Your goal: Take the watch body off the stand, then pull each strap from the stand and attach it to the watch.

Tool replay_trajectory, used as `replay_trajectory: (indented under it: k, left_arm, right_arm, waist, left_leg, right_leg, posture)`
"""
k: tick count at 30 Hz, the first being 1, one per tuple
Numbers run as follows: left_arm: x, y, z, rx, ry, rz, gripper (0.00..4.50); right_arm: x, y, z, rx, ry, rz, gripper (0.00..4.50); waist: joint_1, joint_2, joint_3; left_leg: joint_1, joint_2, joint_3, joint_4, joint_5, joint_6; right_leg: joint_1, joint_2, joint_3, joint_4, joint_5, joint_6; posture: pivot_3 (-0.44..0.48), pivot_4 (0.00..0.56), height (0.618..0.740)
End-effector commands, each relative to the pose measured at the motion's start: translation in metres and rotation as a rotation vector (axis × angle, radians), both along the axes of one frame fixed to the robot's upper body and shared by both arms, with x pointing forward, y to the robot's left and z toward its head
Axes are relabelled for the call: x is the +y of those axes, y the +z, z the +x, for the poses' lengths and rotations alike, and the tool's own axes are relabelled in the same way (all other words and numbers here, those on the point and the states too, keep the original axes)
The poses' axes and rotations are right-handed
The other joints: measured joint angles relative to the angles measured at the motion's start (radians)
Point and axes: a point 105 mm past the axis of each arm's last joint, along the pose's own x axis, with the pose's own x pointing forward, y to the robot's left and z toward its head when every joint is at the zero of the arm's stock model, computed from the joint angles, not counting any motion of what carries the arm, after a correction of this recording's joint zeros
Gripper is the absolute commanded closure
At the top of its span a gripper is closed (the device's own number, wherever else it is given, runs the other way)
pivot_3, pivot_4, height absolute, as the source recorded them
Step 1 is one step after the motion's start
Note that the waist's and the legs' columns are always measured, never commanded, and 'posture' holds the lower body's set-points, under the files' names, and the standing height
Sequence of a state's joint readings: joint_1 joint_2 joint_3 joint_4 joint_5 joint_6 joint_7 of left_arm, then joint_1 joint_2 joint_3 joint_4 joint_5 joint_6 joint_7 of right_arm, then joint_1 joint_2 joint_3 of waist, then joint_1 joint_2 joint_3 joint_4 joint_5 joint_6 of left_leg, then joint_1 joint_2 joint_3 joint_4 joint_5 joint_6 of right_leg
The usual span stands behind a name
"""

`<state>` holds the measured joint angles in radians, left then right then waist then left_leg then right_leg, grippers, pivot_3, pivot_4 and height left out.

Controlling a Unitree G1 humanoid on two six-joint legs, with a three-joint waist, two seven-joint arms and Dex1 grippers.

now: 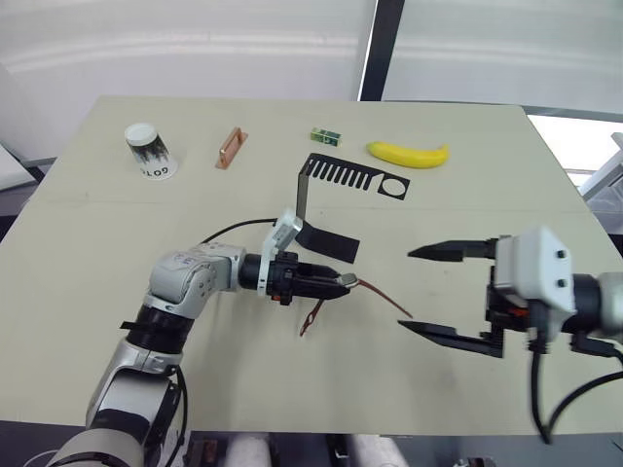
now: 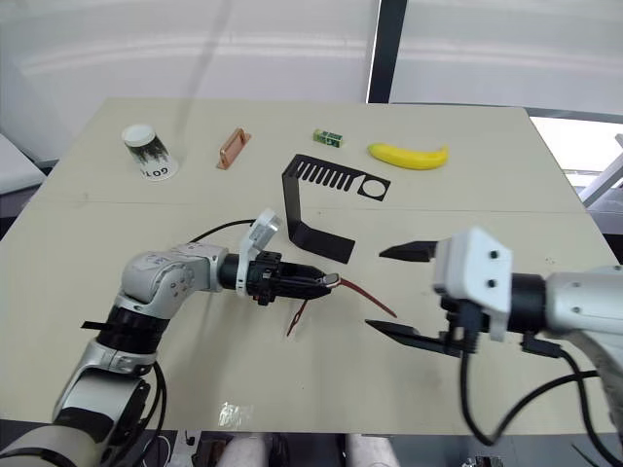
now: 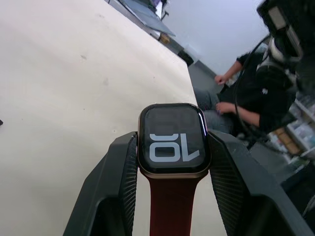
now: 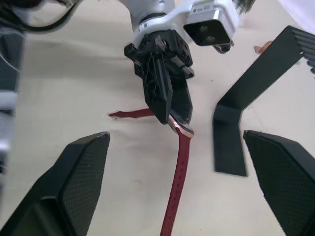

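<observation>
Left wrist view shows the watch (image 3: 173,140) pinched by its edges between the two fingers of the left claw (image 1: 331,283), face toward the camera, with one dark-red strap (image 3: 171,206) already joined to its near end. A second strap (image 1: 313,317) is also joined to the watch. The stand (image 1: 326,195) sits just beyond the claw, its slotted top bare. The right claw (image 1: 435,292) is spread wide and holds nothing, higher than the left claw, with the long strap's free tip (image 1: 401,312) lying toward its lower finger.

The grip is only on the watch's smooth rim, so any sideways push could twist or pop the watch loose. The hanging strap may also snag on the right claw's lower finger and drag on the watch.
</observation>
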<state>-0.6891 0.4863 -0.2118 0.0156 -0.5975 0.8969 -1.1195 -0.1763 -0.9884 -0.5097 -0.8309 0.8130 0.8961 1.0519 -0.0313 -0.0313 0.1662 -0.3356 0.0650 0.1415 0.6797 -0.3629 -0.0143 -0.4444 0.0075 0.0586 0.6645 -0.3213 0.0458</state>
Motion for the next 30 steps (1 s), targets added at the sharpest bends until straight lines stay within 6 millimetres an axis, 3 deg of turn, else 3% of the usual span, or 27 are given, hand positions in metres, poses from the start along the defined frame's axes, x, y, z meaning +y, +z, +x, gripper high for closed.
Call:
replay_trajectory:
  k: [1,9,14,30]
  left_arm:
    - [0.006,0.012,-0.02,-0.302,-0.173,0.048,2.89]
    - [0.025,0.01,-0.027,-0.765,-0.285,0.153,2.89]
    - [0.033,0.003,-0.027,-0.905,-0.3,0.223,2.89]
    - [0.03,0.003,-0.037,-0.724,-0.224,0.233,2.89]
  right_arm:
    - [-0.014,0.008,-0.012,0.116,-0.007,0.083,0.14]
    - [-0.016,0.001,-0.021,0.179,-0.026,0.112,0.14]
    - [-0.016,-0.003,-0.023,0.186,-0.036,0.115,0.14]
    - [-0.01,-0.006,-0.02,0.178,-0.02,0.118,0.14]
  waist:
    - [-0.001,0.0,0.0]
    - [-0.001,0.0,0.0]
    - [0.001,0.0,0.0]
    - [0.0,0.0,0.0]
  left_leg:
    - [0.0,0.0,0.0,0.0,0.0,0.0]
    - [0.0,0.0,0.0,-0.001,0.0,0.001]
    - [0.0,0.0,0.0,-0.001,-0.001,0.001]
    - [0.0,0.0,0.0,-0.001,-0.001,0.002]
  right_leg:
    - [0.0,0.0,0.0,0.0,0.0,0.0]
    - [0.001,0.0,0.001,-0.002,0.0,0.0]
    - [0.001,0.0,0.001,-0.002,0.0,0.001]
    - [0.001,0.0,0.001,-0.002,0.0,0.001]
  posture:
    - [0.0,0.15,0.74]
    - [0.0,0.15,0.74]
    - [0.0,0.15,0.74]
    - [0.0,0.15,0.74]
